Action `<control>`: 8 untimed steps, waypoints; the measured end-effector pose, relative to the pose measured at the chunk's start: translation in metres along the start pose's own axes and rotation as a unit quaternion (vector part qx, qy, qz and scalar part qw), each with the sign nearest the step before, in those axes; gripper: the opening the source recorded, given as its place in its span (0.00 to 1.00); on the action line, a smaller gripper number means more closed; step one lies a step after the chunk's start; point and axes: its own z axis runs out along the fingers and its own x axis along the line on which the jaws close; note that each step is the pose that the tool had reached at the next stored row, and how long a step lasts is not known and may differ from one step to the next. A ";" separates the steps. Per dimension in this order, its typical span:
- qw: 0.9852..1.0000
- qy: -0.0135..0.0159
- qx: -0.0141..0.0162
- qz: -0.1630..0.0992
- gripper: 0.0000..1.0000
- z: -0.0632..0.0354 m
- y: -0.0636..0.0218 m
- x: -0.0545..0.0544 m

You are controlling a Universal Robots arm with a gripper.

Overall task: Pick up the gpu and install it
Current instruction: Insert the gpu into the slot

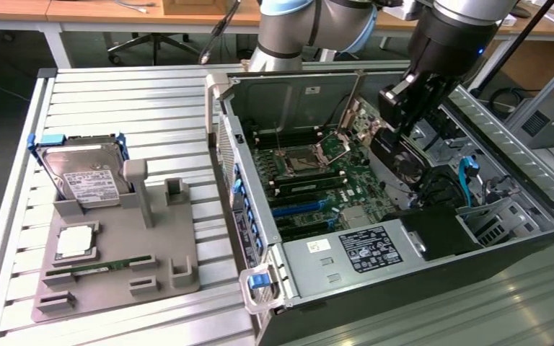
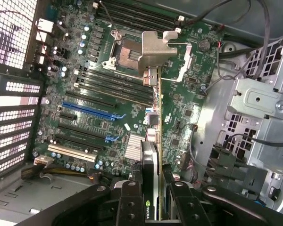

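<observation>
gpu (image 2: 150,157) held in gripper (image 1: 399,122), inside open computer case (image 1: 354,249).
Jaws part-way closed, 2 fingers (image 2: 130,200) clamped on the card's flat sides. Card seen edge-on, silver bracket at its far end, hanging over the motherboard (image 2: 99,117) just beside the blue slots; contact with the board cannot be told. Hard drive (image 1: 83,173) stands well apart, at the exterior view's left.

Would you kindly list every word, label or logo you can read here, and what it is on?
No words are legible.
gpu: a small green logo, no letters readable.
hard drive label: too small.
black label on the silver cover: too small.
</observation>
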 end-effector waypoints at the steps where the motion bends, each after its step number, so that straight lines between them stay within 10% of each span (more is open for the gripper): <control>1: 1.000 0.000 0.000 -0.002 0.27 0.0001 0.0000 0.000; 8: 1.000 0.000 0.001 -0.015 0.27 0.0009 0.0000 0.000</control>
